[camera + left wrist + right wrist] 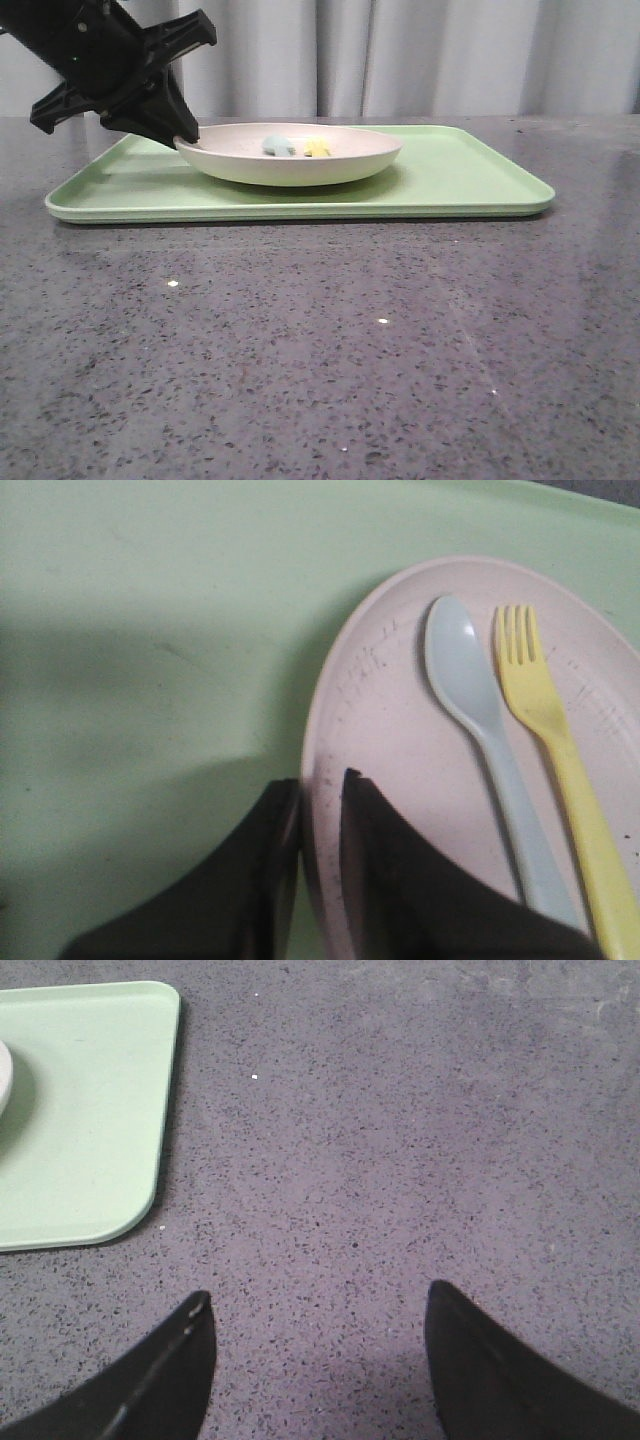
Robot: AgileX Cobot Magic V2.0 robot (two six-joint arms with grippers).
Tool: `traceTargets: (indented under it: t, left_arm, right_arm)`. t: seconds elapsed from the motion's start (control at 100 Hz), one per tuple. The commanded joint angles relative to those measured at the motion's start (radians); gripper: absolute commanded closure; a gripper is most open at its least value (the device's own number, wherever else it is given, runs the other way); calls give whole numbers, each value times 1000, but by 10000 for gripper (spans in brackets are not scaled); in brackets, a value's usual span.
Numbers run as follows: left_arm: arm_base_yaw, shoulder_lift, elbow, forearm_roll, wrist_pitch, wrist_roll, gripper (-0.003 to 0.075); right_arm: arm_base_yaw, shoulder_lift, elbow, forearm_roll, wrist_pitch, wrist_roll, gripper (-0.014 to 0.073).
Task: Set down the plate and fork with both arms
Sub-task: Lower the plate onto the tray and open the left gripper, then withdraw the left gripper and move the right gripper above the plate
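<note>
The pale pinkish-cream plate (290,155) is tilted, its left side raised off the light-green tray (470,180). The yellow fork (317,148) lies in the plate beside a pale blue spoon (277,146). In the left wrist view the plate (400,720) holds the fork (560,750) and the spoon (490,740). My left gripper (183,140) is shut on the plate's left rim, one finger inside and one outside (320,790). My right gripper (318,1300) is open and empty over the bare grey tabletop, to the right of the tray; it does not show in the front view.
The grey speckled tabletop (320,340) stretches in front of the tray. The tray's right corner (90,1110) shows in the right wrist view. A pale curtain (420,55) hangs behind the table.
</note>
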Motion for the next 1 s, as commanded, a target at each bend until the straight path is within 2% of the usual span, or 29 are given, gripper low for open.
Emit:
traceTargets:
  t: [0.0, 0.08, 0.36, 0.49, 0.63, 0.88, 0.99]
  left_arm:
    - [-5, -42, -35, -34, -47, -11, 476]
    - [-3, -42, -35, -34, -58, -11, 434]
    - [4, -90, -32, 8, -66, -11, 442]
    - [4, -157, -9, 58, -69, -11, 480]
    - [7, -272, 83, 99, -113, -11, 531]
    - [64, -524, 295, 163, -134, -11, 533]
    - [99, -649, 374, 210, -132, -11, 533]
  right_arm:
    - [2, 8, -30, -4, -57, -4, 127]
    - [2, 8, -30, -4, -56, -4, 127]
    - [2, 8, -30, -4, -56, -4, 127]
    - [2, 8, -30, -4, -56, -4, 127]
    - [2, 8, -30, -3, -54, -4, 127]
    - [3, 8, -36, 26, -28, -4, 127]
    - [34, 9, -36, 30, -26, -4, 127]
